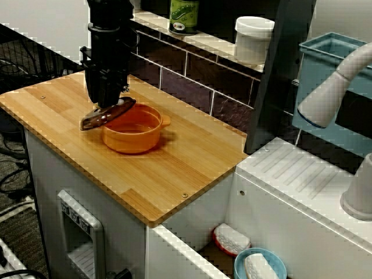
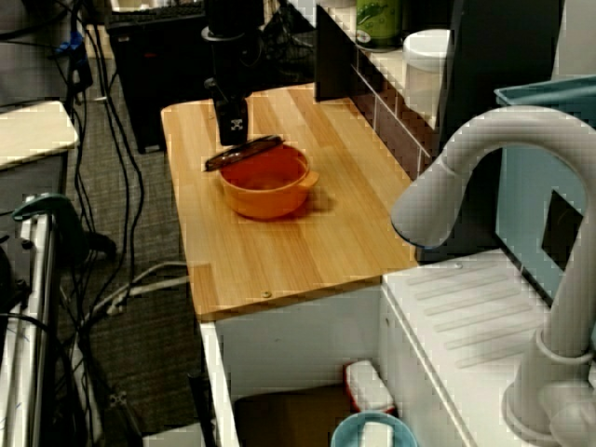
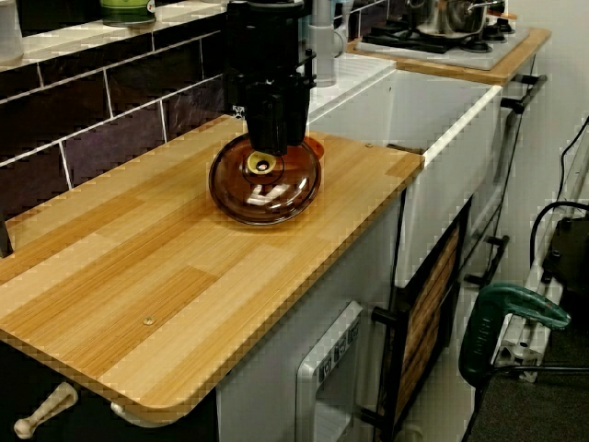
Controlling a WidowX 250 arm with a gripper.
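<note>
My black gripper (image 1: 110,103) comes straight down over the wooden counter (image 1: 174,174) and is shut on a brown glass lid (image 1: 107,115). The lid is tilted, its low edge hanging past the left rim of an orange pot (image 1: 135,135), its high edge over the pot. In the view from the faucet side the gripper (image 2: 233,128) meets the lid (image 2: 244,152) at the far rim of the pot (image 2: 268,182). From the counter's end the lid (image 3: 265,189) faces the camera, knob showing just under the fingertips (image 3: 273,138), and hides most of the pot (image 3: 315,145).
A tiled ledge behind the counter carries a green jar (image 1: 183,16) and a white tub (image 1: 253,38). Right of the counter are a dark post (image 1: 279,75), a white sink (image 1: 302,192) with a faucet (image 1: 334,87), and sponges in a bowl (image 1: 260,266) below.
</note>
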